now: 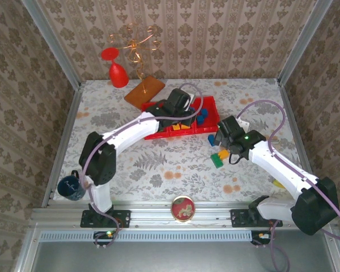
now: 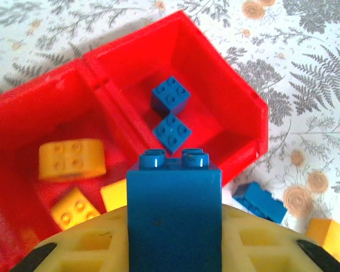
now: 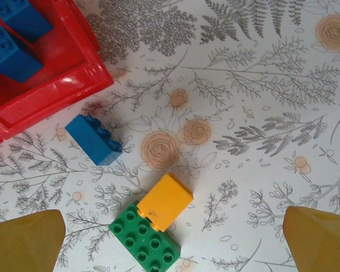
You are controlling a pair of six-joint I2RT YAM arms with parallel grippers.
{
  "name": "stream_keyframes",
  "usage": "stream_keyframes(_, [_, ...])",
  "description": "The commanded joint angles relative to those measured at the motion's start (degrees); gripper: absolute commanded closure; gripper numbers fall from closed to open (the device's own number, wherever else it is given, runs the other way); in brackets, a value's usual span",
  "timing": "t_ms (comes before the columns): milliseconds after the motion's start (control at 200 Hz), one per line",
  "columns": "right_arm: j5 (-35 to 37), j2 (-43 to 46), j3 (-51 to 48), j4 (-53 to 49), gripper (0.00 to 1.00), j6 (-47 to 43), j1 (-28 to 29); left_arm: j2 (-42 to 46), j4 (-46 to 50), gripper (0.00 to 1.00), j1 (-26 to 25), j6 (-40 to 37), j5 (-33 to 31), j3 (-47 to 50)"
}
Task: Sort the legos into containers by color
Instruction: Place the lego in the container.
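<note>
Lower centre, the left hand clamps a blue lego over the red tray; the right hand gapes wide above a yellow lego touching a green lego

End box of the tray: two blue bricks in the middle, bare floor around them.
Next box: yellow bricks fill much of it.
Table by the tray: loose blue brick close to the wall; yellow brick touching green brick; wide bare room beyond.
Far side of the tray: board and goblet.
</note>
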State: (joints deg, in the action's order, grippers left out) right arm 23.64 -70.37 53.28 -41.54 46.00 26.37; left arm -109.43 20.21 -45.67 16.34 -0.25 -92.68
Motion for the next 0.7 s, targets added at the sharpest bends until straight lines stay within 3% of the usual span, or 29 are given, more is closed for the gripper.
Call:
stream_keyframes(0, [2.1,1.3,-1.0,-2.4,0.0,2.7,-0.5,-3.5,0.5,0.79,0.6,-5.0,3.6,-6.0])
stream_keyframes(415, [-1.4,-1.6,-1.3,-1.1,0.0,1.2,-0.9,-18.6,6.0,0.75,0.7,-7.5,7.1,-24.3])
stream_keyframes(695, [-2.9,-1.7,-1.1,-0.1,0.0,0.5,-1.1,-21.7,9.6,0.61,0.7,-7.2,5.3,-28.3])
